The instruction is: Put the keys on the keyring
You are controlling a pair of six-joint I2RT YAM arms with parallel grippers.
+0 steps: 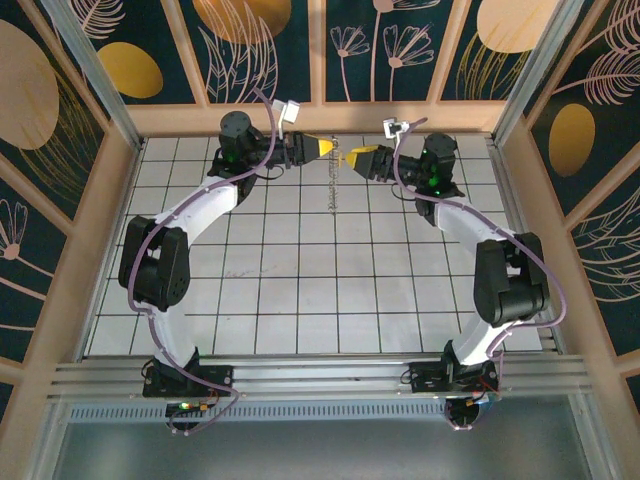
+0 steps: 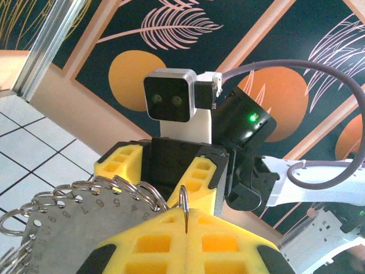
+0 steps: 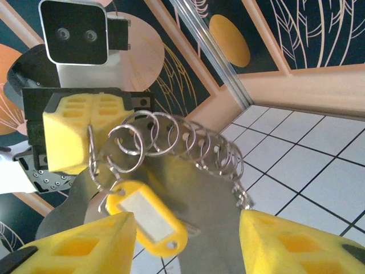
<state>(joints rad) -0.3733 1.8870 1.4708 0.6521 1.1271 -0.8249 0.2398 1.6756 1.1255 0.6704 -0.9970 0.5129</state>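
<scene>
1. Position: Both arms reach to the middle of the far edge of the table (image 1: 300,290). The grippers face each other, tips close together and raised off the surface.
2. Left gripper (image 2: 186,214): My fingers are pressed together, pinching one thin wire ring of the keyring (image 3: 188,140) between the pads.
3. Right gripper (image 1: 358,157): My fingers stand well apart and clamp nothing. The key and the plate lie in the gap between them.
4. Keyring: It is a row of linked silver rings strung along the curved edge of a metal plate (image 2: 74,234) stamped with numbers. The top view shows a strand of it hanging down between the two grippers, towards the table.
5. Key (image 3: 149,220): The yellow plastic head, with a pale window, hangs against the plate just below the rings. It is beside my right gripper's left fingertip. I cannot tell whether it touches that fingertip.
6. Progress, as a judgement: The lift and the presentation of the keyring are done. The key's head sits against a small wire loop close to the ring my left gripper holds. I cannot tell whether it is fully threaded on or merely resting there.
7. Remaining, as a judgement: Confirm the key is seated on a ring. If it is not, take the head with the right gripper and work it along the wire. Then release and lower the assembly.
</scene>
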